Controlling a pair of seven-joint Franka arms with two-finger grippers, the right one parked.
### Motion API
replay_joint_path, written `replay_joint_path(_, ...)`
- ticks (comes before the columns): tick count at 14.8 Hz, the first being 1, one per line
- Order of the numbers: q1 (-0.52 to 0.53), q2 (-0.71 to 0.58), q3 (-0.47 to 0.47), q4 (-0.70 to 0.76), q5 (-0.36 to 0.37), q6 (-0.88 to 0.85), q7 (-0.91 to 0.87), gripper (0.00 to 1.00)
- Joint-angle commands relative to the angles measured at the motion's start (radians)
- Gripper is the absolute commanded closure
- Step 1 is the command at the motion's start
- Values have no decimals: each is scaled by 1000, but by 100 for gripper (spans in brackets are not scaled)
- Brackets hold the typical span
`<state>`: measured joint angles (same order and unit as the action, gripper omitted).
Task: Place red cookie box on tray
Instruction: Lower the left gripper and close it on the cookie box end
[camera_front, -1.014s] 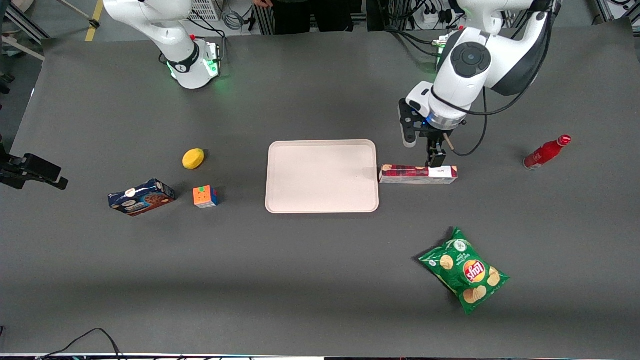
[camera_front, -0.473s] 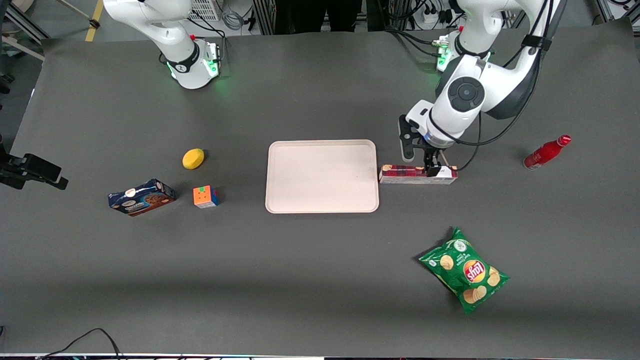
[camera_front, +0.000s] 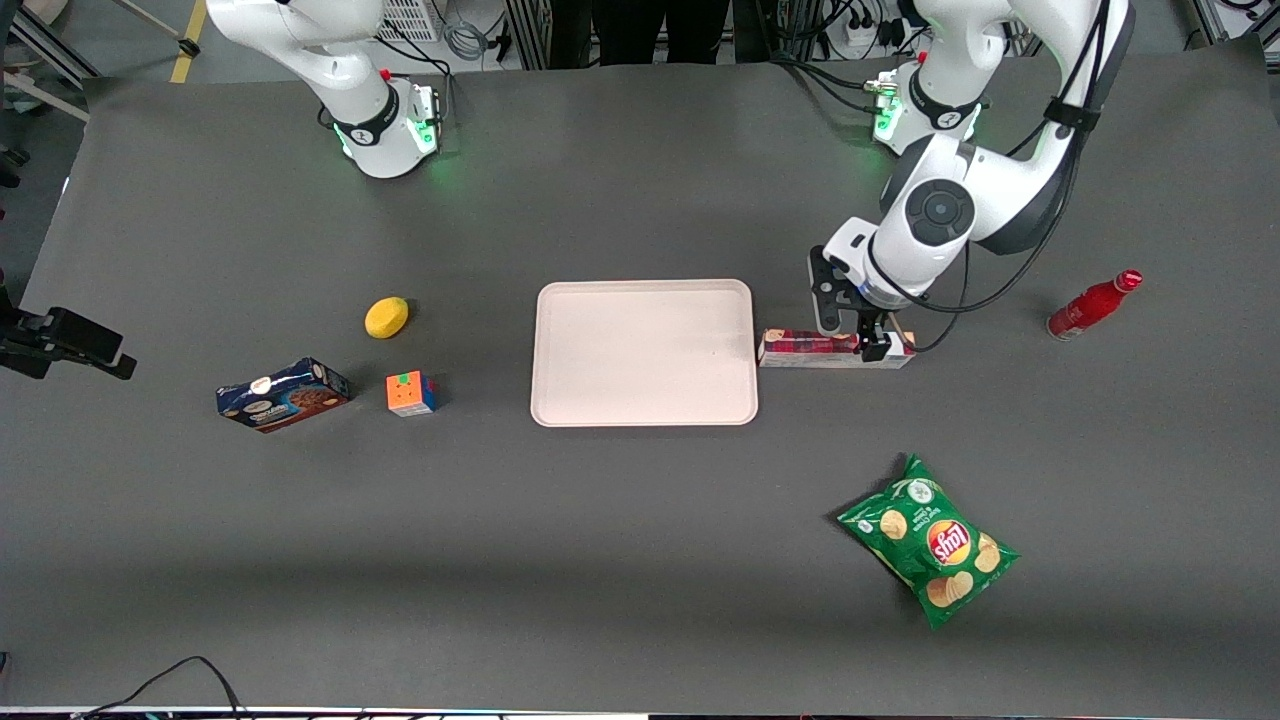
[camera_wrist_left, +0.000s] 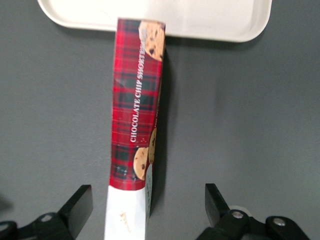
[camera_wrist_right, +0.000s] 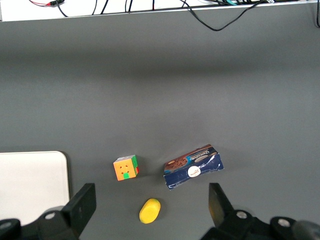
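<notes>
- Two fingers (camera_wrist_left: 75, 210) of the gripper (camera_front: 872, 340) stand spread wide, one on each side of the white end of the red cookie box (camera_front: 822, 349); in the left wrist view clear gaps show between each finger and the cardboard, so nothing is grasped yet.
- Lying flat on the table (camera_front: 640, 560), the red cookie box (camera_wrist_left: 136, 125) has its plaid end just beside the short edge of the tray (camera_front: 590, 400) (whether the two touch is hard to tell).
- Nothing rests on the tray (camera_wrist_left: 210, 25), whose pale rim shows at the box's plaid end in the wrist view.
- Compared with a second ago, the gripper has come down toward the box but is still above it, and the arm's wrist has sunk with it; the box and tray have not shifted.
- Elsewhere: a green chip bag (camera_front: 928, 541) nearer the front camera, a red bottle (camera_front: 1092, 305) toward the working arm's end, and a lemon (camera_front: 386, 317), a puzzle cube (camera_front: 410, 393) and a blue cookie box (camera_front: 283, 394) toward the parked arm's end.
</notes>
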<state>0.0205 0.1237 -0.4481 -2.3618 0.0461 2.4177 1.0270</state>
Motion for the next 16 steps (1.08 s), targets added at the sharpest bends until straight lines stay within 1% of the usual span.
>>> replay_joint_path(1, -8, 24, 2, -14, 12, 41, 2, 0)
replay_joint_path(4, -20, 48, -1, -14, 23, 72, 4, 0)
replay_joint_path(6, -39, 53, -6, -8, 43, 80, 2, 0)
replay_joint_path(12, -44, 114, -4, -10, 60, 145, 2, 0)
replay_joint_path(15, -42, 129, -3, -8, 98, 159, 2, 0)
replay_joint_path(16, -42, 132, -1, -8, 100, 170, 2, 0)
